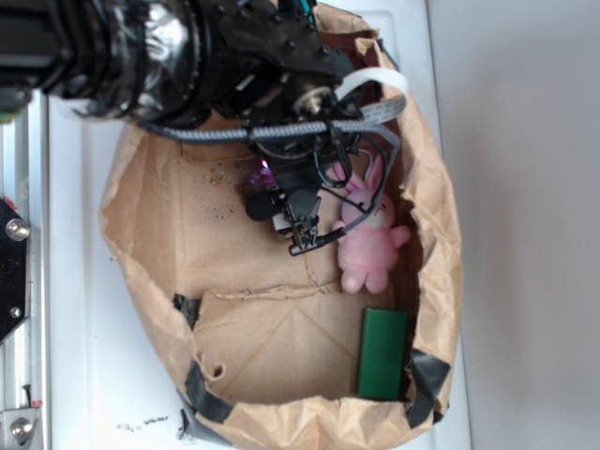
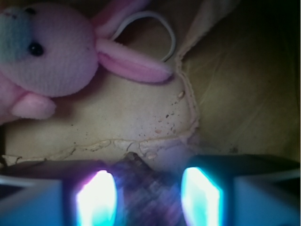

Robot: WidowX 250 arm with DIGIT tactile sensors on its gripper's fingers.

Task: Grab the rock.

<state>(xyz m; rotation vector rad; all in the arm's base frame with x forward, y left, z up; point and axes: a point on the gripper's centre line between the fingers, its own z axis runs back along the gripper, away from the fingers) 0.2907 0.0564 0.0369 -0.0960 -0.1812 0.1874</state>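
Two fingers [image 2: 96,200] spread astride the rock [image 2: 146,193], well clear of the bunny [image 2: 51,52]; close squarely, gently, before lifting.

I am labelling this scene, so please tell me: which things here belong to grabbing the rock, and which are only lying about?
For the job:
- rock, between the fingers
- hand

Lying about:
- pink bunny
- green block
- paper bag holding everything
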